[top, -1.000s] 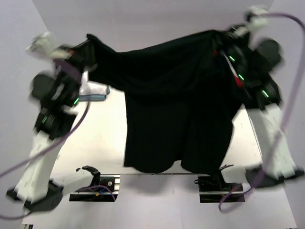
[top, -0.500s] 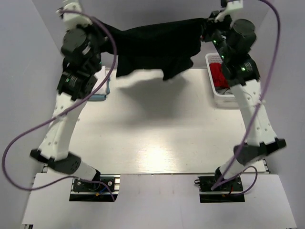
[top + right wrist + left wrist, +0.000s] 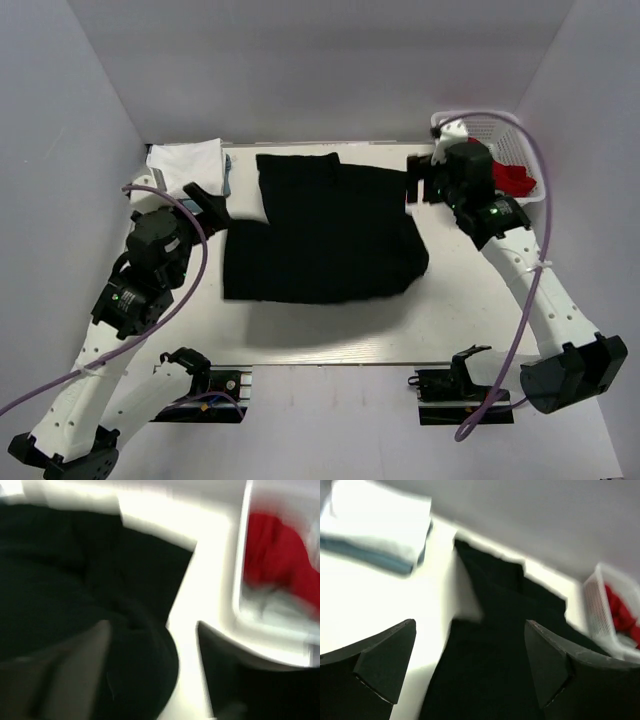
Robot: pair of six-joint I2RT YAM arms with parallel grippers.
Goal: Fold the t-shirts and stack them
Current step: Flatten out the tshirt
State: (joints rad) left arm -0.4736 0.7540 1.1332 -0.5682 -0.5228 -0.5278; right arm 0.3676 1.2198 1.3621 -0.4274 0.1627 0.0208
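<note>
In the middle of the table [image 3: 330, 320] the black t-shirt [image 3: 320, 235] is lying spread out, soft, matte and slightly wrinkled. The left gripper [image 3: 470, 630] and the right gripper [image 3: 152, 627] are standing open at its two sides, holding nothing. The spreading step seems to be finishing, and folding is calling for a pinch on one edge. The folded stack [image 3: 185, 160] is waiting at the far left corner.

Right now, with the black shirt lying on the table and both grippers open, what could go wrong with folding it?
1. The black shirt lies uneven, with rumpled edges, so a fold may come out crooked.
2. Its far left corner lies near the folded stack; dragging the cloth might disturb that.
3. The right gripper sits close to the basket and could knock it.
</note>
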